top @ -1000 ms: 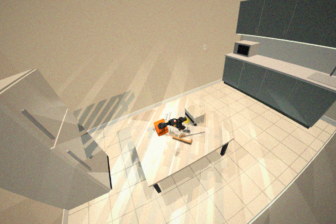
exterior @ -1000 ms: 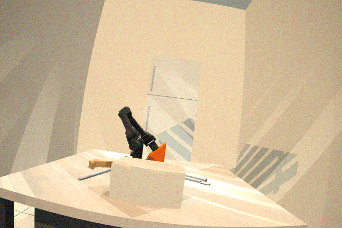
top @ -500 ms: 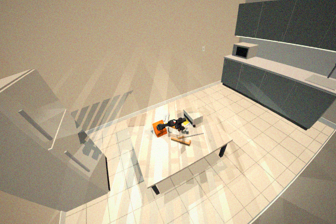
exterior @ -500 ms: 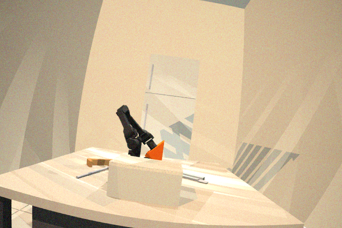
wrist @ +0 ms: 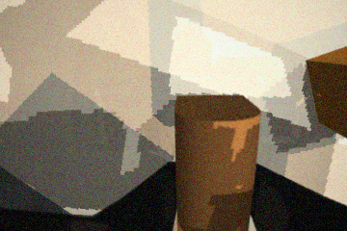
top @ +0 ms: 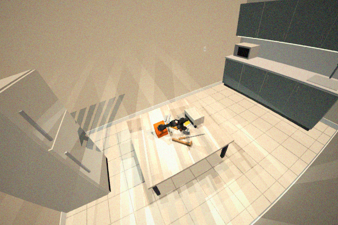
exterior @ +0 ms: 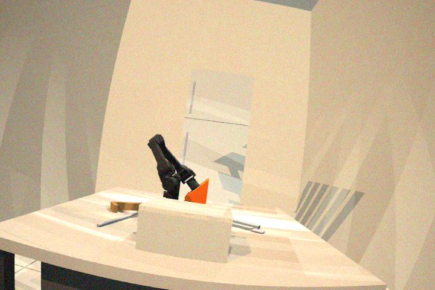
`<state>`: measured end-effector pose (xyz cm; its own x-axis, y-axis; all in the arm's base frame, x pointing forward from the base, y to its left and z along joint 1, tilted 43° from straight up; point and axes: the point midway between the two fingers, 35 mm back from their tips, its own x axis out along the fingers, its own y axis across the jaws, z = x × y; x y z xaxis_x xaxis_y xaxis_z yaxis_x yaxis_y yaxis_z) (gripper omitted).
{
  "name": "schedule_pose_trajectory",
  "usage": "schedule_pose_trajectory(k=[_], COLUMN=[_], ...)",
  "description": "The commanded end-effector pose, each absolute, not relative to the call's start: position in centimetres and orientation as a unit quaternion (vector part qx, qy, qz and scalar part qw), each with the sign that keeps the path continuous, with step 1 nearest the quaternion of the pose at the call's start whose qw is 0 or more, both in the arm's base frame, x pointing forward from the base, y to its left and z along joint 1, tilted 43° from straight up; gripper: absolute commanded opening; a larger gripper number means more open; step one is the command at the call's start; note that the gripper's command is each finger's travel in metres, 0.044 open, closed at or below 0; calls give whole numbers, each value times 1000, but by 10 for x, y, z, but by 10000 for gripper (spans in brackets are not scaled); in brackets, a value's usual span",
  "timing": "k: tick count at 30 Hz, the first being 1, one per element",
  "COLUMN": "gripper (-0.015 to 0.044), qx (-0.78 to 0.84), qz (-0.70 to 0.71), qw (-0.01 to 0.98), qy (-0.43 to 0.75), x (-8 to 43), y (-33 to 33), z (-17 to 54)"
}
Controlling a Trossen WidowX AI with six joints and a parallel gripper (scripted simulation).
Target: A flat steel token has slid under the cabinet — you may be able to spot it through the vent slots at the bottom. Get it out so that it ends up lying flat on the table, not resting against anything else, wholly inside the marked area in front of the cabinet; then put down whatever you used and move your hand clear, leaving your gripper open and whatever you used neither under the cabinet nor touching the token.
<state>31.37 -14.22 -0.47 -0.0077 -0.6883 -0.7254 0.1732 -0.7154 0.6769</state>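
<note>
My gripper [top: 182, 128] [wrist: 209, 170] is shut on a brown wooden handle [wrist: 215, 154], which stands up between its dark fingers in the wrist view. In the top view it is low, just in front of the cabinet [top: 198, 119] [exterior: 183, 234]; in the exterior view the cabinet hides it. The far end of the held tool cannot be made out. A yellow patch [top: 187, 123] shows at the cabinet's front, partly covered by the arm. The steel token and the vent slots cannot be made out.
A wooden hammer-like tool [top: 180, 141] [exterior: 126, 206] and a thin grey rod [top: 197, 135] [exterior: 117, 219] lie to one side. Two grey bars [exterior: 247, 225] lie on the other. An orange wedge [top: 157, 129] [exterior: 200, 193] stands farther back. A wooden block end [wrist: 332, 91] shows right in the wrist view.
</note>
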Motion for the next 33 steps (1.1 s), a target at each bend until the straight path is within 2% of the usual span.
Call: schedule_pose_trajectory(k=[1,33], gripper=[0,0], qx=[630,631], qz=[-678,-678], qw=[316,315], qy=[-207,-207], x=[319,352], y=[-142,-137], z=[-5,-9])
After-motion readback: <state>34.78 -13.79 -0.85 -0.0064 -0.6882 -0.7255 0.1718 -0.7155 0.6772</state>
